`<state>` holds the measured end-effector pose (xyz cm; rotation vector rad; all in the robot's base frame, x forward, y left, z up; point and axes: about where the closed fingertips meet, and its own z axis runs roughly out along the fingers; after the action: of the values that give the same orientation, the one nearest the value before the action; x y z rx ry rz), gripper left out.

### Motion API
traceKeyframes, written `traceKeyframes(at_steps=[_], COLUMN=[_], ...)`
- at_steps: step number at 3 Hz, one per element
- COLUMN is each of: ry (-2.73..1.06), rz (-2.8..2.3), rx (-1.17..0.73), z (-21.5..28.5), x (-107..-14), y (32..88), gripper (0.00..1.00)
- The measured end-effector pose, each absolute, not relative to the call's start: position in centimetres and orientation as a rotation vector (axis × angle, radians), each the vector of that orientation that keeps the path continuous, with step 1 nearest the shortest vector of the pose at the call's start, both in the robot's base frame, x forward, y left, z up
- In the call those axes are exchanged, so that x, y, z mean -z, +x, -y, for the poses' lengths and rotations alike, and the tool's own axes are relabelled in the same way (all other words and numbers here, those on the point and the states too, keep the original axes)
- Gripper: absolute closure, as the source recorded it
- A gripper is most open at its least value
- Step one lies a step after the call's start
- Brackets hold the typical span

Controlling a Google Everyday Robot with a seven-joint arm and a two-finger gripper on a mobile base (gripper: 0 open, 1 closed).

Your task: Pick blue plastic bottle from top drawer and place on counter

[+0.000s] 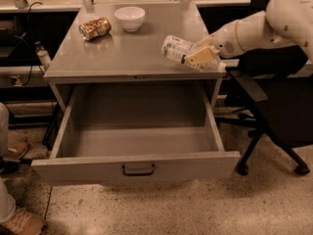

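Top drawer (137,168): pulled open, nothing visible inside.
Gripper (198,57): over the counter (127,58), near its right front edge, jaws clenched on the bottle.
Blue plastic bottle (175,48): held tilted above the counter; probably light, thin-walled and slick, so mid-body is the best hold.

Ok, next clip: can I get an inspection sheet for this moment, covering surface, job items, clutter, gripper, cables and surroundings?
Surface: counter, flat grey top of the cabinet.
Job's things: blue plastic bottle is tilted over the counter's right front part; cannot tell if it touches the counter. The top drawer is pulled open, nothing seen inside.
Clutter: snack can on its side at back left; white bowl beside it at the back.
Gripper: gripper shut on the blue plastic bottle, arm reaching in from the right.
Cables: dark cables left of the cabinet.
Surroundings: black office chair at right; a person's shoes at left.
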<state>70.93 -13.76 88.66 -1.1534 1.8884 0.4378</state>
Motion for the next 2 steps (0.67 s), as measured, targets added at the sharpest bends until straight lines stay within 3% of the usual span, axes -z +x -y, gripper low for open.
traceKeyframes(at_steps=[2], ry=[-1.19], rz=[-1.944], rx=[-0.449], z=[9.6], x=[-86.8], y=[76.6], gripper=[1.0])
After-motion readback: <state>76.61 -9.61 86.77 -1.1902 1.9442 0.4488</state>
